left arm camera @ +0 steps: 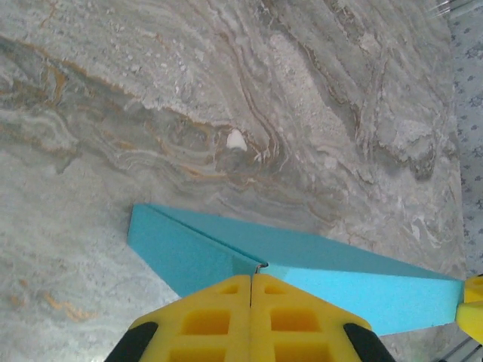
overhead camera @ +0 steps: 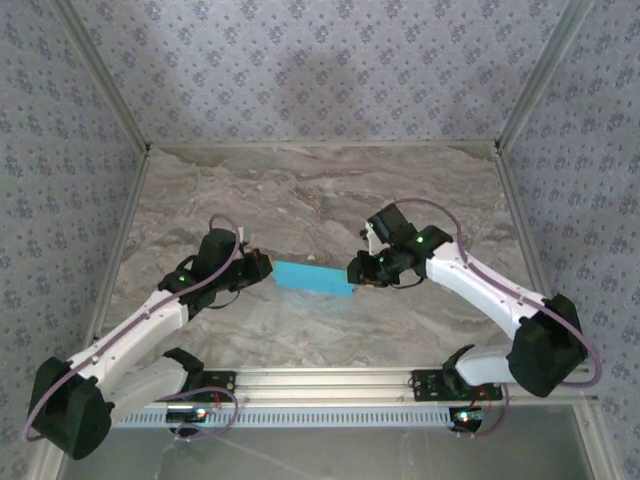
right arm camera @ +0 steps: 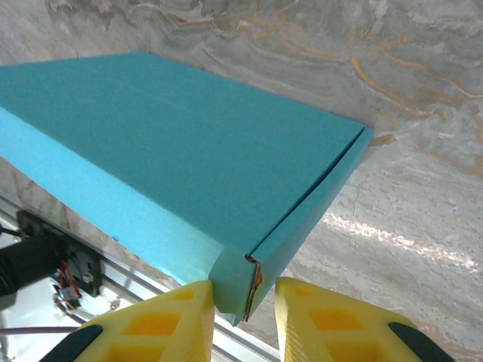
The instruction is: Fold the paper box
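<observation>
Blue paper box [overhead camera: 313,277] mid table [overhead camera: 300,190].
Its edge meets the pressed-together left fingers [left arm camera: 207,320]; right fingers [right arm camera: 158,324] straddle a corner, grip unclear.

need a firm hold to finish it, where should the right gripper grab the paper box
Probably the thin right end of the paper box, approached end-on by the right gripper: the box is flat, so only its thickness fits between the jaws; the broad top looks too wide.

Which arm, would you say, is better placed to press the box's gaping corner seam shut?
Likely the right: the right gripper has fingers either side of the paper box at its gaping corner; the left gripper is shut at the opposite end.
</observation>
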Controlling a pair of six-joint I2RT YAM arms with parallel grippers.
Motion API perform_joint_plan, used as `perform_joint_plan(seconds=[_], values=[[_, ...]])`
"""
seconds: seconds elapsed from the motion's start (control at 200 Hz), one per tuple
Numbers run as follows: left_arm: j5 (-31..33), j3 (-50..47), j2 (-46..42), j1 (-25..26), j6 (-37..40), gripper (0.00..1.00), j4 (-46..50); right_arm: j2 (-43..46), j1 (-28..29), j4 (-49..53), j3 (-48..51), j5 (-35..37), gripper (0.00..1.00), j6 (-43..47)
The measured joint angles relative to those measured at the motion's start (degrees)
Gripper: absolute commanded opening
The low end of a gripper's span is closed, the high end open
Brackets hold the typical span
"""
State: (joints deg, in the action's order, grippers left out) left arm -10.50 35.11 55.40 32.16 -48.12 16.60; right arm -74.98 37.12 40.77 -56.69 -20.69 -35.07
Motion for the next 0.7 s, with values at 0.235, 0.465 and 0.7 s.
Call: perform_joint_plan(seconds=[0.235,0.465,0.7], values=[[2.8,-3.06,-2.62,5.49,-1.16,0.06,8.96,7.17,5.6,0.35,7.91,7.23,0.29,-1.42],[5.09,-7.37,-3.85,5.75,-1.11,0.22,13.68,8.33,7.06,-0.31,13.22,12.44,0.31,-4.42],[7.85,-4.57,4.9,5.84,2.34,0.38,10.36,3.43,4.92,-2.89,13.42,11.91,0.42,-7.28]])
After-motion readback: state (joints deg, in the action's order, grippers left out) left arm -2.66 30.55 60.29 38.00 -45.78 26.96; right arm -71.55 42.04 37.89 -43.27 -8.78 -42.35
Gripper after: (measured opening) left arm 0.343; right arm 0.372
